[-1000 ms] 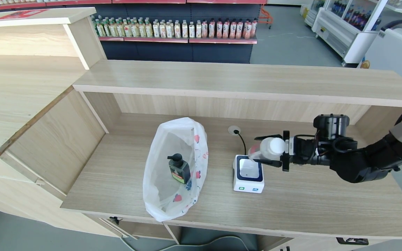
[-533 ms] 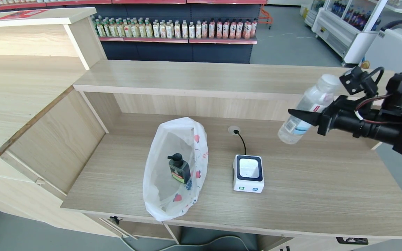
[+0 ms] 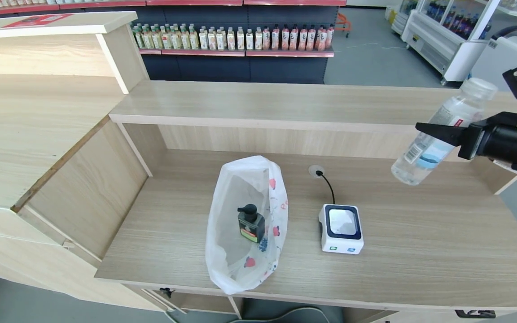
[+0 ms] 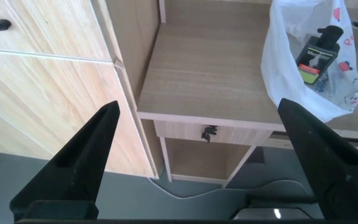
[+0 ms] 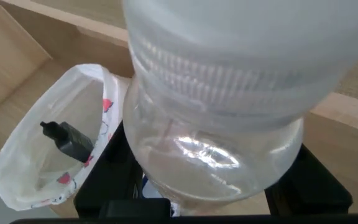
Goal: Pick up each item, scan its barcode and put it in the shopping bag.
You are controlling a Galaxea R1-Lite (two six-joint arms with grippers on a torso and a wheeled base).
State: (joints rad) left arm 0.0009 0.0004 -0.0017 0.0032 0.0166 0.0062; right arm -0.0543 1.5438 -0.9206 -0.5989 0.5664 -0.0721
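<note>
Two pincers for us to account for. What do we see on the right one?

We see the right pincer (image 3: 440, 133) clamped across the middle of a clear water bottle (image 3: 420, 154). It holds the bottle in the air over the far right part of the surface (image 3: 420, 251). The bottle is tilted, with its cap up and to the right and its base lower, well apart from everything below. In the right wrist view the water bottle (image 5: 229, 124) sits right up against the camera.

And the left one?

We find the left pincer (image 4: 196, 104) spread wide with nothing between its fingers. It hangs out in front of the near edge of the surface, on the bag's side.

Where do we put the shopping bag?

We put the shopping bag (image 3: 222, 215) near the middle of the surface, with its mouth open. A dark pump bottle (image 3: 250, 224) stands inside it.

What about the scanner?

We see the scanner (image 3: 341, 229) on the surface just to the right of the bag, not touching it. Its window faces up. Its cable (image 3: 329, 186) runs back to a round hole in the surface.
</note>
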